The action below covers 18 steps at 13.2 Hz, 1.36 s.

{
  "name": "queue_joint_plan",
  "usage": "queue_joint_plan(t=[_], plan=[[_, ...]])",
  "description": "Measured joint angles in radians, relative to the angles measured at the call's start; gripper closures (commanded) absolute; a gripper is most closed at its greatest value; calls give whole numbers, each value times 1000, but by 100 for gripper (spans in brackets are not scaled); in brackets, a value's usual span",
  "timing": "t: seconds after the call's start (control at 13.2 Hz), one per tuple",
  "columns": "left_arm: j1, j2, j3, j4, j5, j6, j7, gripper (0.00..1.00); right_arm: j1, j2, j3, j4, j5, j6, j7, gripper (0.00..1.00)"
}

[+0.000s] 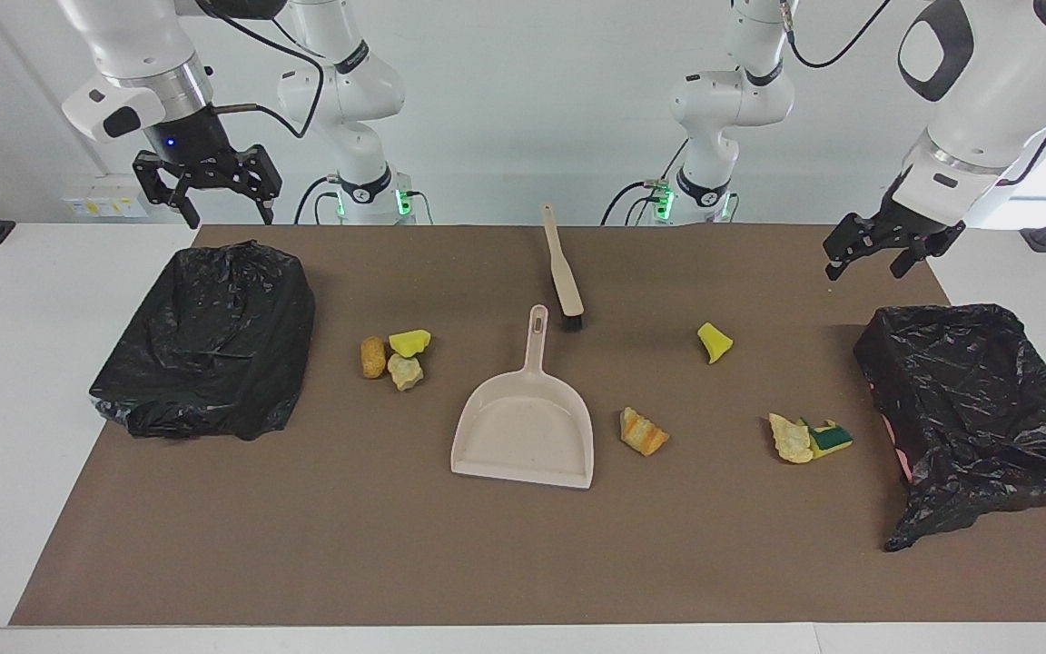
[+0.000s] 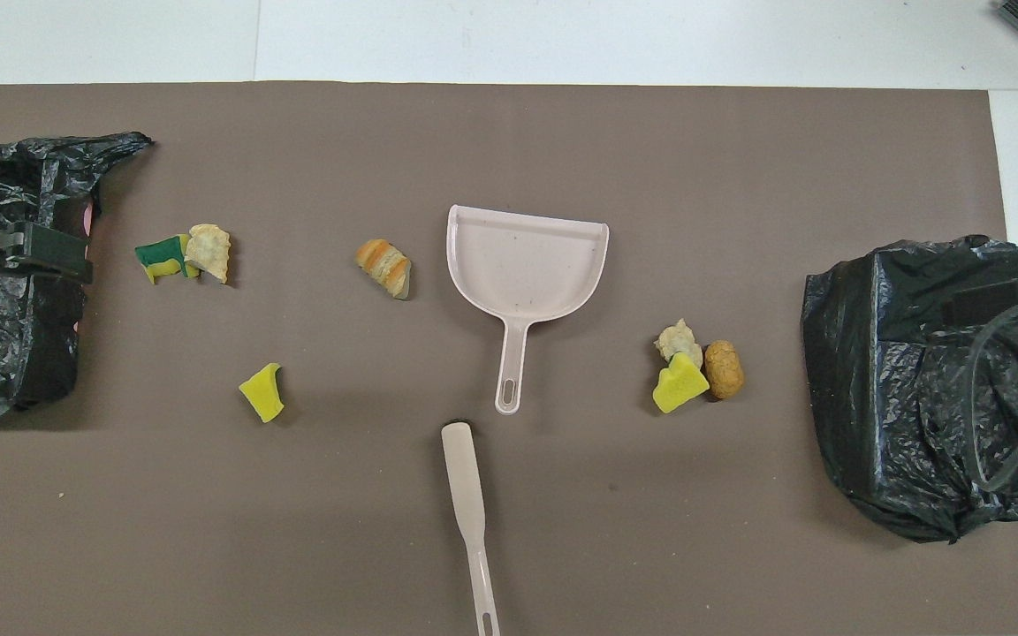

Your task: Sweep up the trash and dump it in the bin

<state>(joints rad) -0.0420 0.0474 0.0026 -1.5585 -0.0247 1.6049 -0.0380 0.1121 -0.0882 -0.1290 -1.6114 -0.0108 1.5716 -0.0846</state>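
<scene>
I see the brush (image 1: 563,268) lying handle-toward-the-robots mid-bench, scraps (image 1: 393,355) scattered beside the dustpan (image 1: 524,427); both my pincers, left (image 1: 877,257) and right (image 1: 205,193), hang open, about equally distant.

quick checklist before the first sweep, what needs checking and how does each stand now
1. Both hands free: ok. The left hand and the right hand are open, raised and hold nothing.
2. Brush reachable: ok. It lies flat on the mat, nearer the robots than the dustpan, untouched.
3. Dustpan ready: ok. It lies flat and empty, handle toward the robots.
4. Trash gathered: not ok. Seven scraps lie apart: three toward the right arm's end, four toward the left arm's end, including a lone yellow sponge.
5. Bin open: ok at the left arm's end; the bag at the right arm's end looks closed over.
</scene>
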Motion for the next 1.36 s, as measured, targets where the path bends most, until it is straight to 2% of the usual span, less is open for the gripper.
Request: queue_joint_plan(t=[0.38, 0.76, 1.36], plan=[[0, -3, -2, -22, 0, 10, -1, 0, 12, -1, 1, 0, 0, 3, 0, 0], [-16, -29, -27, -105, -2, 88, -51, 0, 16, 5, 10, -2, 0, 37, 0, 0], [-236, -116, -38, -366, -5, 274, -307, 0, 16, 7, 11, -7, 0, 41, 0, 0]])
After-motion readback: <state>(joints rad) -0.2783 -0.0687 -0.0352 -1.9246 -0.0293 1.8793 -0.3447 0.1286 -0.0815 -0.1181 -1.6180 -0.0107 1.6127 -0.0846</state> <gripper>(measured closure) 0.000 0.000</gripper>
